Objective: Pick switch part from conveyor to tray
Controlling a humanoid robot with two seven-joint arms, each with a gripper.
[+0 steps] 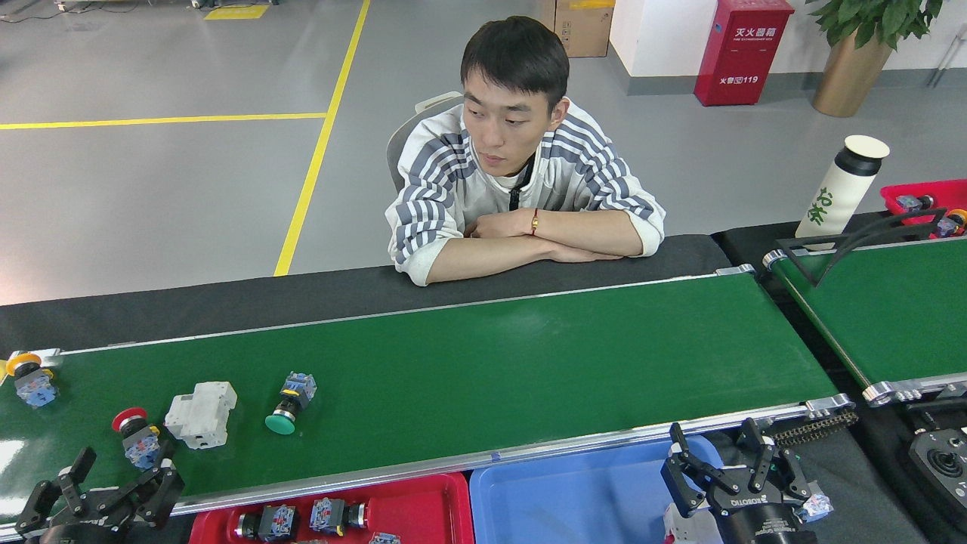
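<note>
Green glossy conveyor (483, 370) with aluminium side rails, spanning the scene left to right; seated person (514, 189) with folded arms at its far side. Blue tray (559, 502) and red tray (423, 502) just on the robot's side of the near rail, the red one already holding several switches. Second, shorter green belt (884, 310) at far right, white bottle (838, 189) behind it. Left gripper (102, 491) at the near left corner, fingers spread wide, empty, hovering just near of the red-capped switch part (134, 437). Right gripper (729, 472) by the right end of the blue tray, fingers open, nothing clearly held; small blue-bodied item (814, 508) just beside it, contact impossible to tell. White breaker block (200, 412) just right of the red-capped part; green-capped switch (289, 402) further right; orange-capped switch (30, 378) at the far left end. Judged handling: light, rigid plastic, round cap likely to roll or slip; best grasped across the squarish translucent blue contact body, flat sides to the pads, well clear of the neighbouring breaker block. Likely target: red-capped part, nearest the left gripper.
</note>
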